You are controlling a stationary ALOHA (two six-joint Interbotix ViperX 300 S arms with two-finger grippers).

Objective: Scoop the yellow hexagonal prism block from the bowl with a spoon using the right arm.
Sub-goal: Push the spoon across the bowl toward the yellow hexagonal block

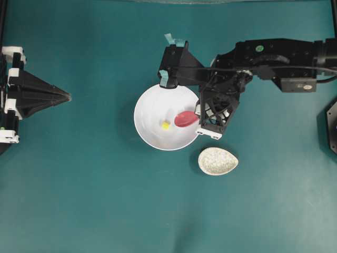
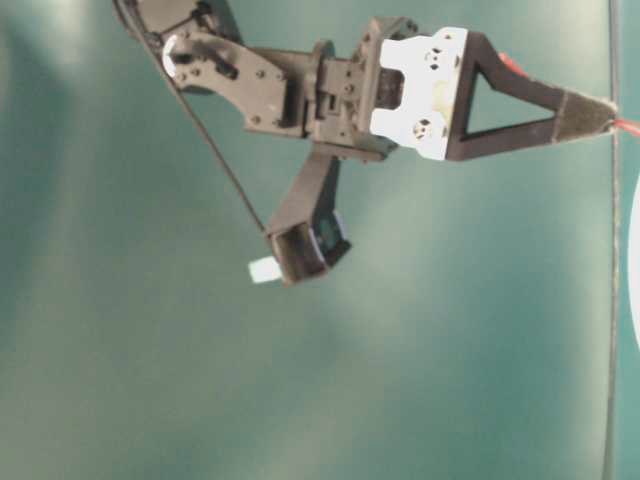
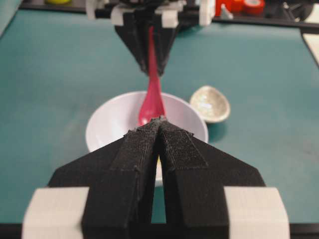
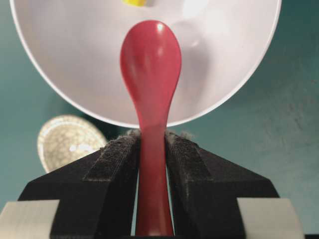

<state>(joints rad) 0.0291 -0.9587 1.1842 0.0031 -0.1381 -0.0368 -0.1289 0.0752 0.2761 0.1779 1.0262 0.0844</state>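
The white bowl [image 1: 150, 105] sits mid-table with the tiny yellow hexagonal prism block [image 1: 165, 125] on its floor. My right gripper [image 1: 200, 117] reaches in over the bowl's right rim, shut on the handle of the pink-red spoon [image 1: 185, 118]. The spoon's scoop lies inside the bowl just right of the block, not touching it. In the right wrist view the spoon [image 4: 150, 59] runs out from between the pads [image 4: 117, 154] over the bowl [image 4: 70, 59], and the block [image 4: 134, 2] shows beyond its tip. My left gripper [image 1: 67, 96] rests at the far left, shut and empty.
A small speckled oval dish [image 1: 218, 161] lies just front-right of the bowl, close under the right gripper. Teal tape tabs [image 1: 169, 78] stick out of the right arm by the bowl's back rim. A black fixture [image 1: 331, 126] stands at the right edge.
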